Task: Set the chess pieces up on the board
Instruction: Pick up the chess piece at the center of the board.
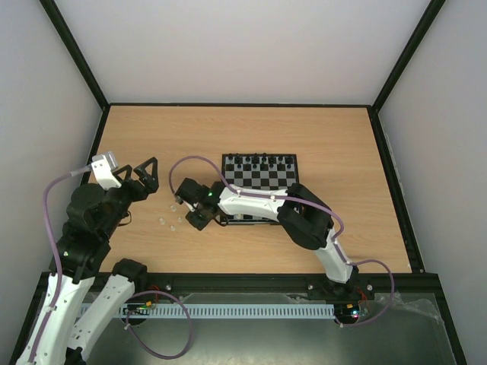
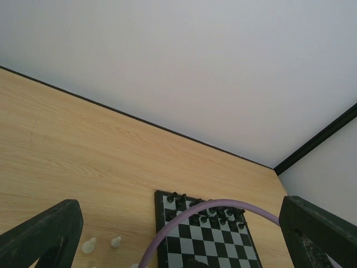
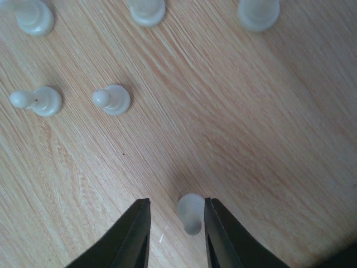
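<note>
The board (image 1: 266, 181) lies mid-table with black chessmen (image 1: 262, 161) along its far rows. Loose white chess pieces (image 1: 167, 222) stand on the wood left of it. My right gripper (image 1: 185, 209) reaches down among them. In the right wrist view its jaws (image 3: 177, 204) stand open on either side of a white pawn (image 3: 191, 212); the pawn sits close against the right finger, with a gap to the left one. Other white pieces (image 3: 113, 99) stand farther off. My left gripper (image 1: 144, 173) hovers wide open above the table's left part, holding nothing.
The left wrist view shows the board (image 2: 209, 248), two white pieces (image 2: 88, 245) and the right arm's purple cable (image 2: 223, 205) arching across. Black-framed white walls (image 1: 228, 53) enclose the table on three sides.
</note>
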### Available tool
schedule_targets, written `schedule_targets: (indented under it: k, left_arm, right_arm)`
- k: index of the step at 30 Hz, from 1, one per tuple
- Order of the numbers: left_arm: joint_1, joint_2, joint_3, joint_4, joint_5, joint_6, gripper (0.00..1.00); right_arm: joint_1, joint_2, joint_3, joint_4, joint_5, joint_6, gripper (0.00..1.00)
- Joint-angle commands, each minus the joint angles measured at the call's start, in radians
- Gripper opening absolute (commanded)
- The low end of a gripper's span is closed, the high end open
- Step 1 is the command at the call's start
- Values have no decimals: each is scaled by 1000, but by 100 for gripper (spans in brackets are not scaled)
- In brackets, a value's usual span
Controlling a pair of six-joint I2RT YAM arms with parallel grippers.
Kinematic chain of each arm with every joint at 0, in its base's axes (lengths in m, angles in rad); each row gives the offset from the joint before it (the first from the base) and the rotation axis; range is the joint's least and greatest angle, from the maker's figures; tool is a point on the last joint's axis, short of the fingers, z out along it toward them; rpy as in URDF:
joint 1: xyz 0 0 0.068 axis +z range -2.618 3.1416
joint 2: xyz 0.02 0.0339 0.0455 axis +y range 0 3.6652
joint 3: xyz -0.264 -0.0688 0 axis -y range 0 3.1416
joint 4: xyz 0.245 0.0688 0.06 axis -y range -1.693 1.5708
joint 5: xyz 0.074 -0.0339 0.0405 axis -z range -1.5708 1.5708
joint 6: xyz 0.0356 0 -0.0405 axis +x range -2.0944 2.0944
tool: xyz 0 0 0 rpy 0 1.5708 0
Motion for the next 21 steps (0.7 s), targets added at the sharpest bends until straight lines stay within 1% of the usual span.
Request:
schedule_targets:
  k: [1,2,4,9,10,11,12,13,15,21]
  left_arm:
    - [4,-9,0,-9,-10,16,99]
    - [5,-10,-1,-8,-10,17,100]
    - [5,-11,-3,-8,-10,15,99]
    - [5,-13,-7,-8,-10,15,100]
    - [4,-13,-7,-9,-10,14,99]
    - [5,-13,-7,-10,-10,14,99]
    - [4,-13,-7,-10,-10,14,99]
    - [5,-13,-7,-11,-10,15,99]
    - [4,-15,-9,-12,-11,16,99]
    - [4,-19,-10,-15,-12,15,100]
  right_arm:
    - [4,32,37,-48,16,-5,24]
    - [4,36,39,-47,20,-5,23]
    - [4,41,41,-46,30,-3,17]
    - [4,44,40,-53,43,-5,16]
    - [4,42,38,-54,44,-3,17]
    - [4,42,38,-57,41,-3,21]
    - [4,41,38,-58,41,-2,28]
    - [4,41,36,-60,43,-1,31]
    - [4,37,31,-59,45,1,32]
    - [4,25,8,-57,41,5,20]
